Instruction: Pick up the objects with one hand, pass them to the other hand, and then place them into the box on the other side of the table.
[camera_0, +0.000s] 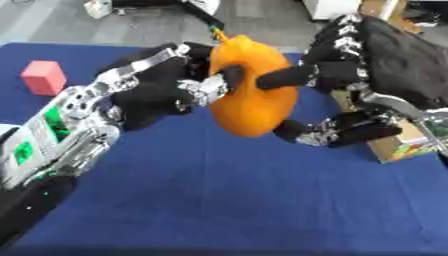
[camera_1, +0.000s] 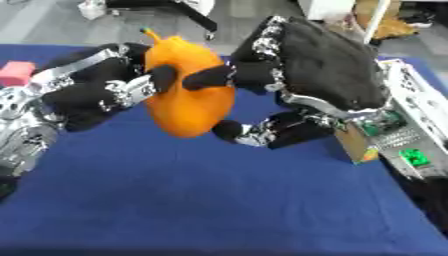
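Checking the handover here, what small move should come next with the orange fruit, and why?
Probably open the left hand: both hands are curled on the orange fruit held above the table, and the right hand is nearer the box.

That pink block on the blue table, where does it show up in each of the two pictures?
Left eye view: the pink block sits at the left, upper part, on the blue table, whole.
Right eye view: it lies at the far left edge, partly cut off.
Shared landmark: the orange gourd-shaped object held up between the left hand and right hand, right of the block.
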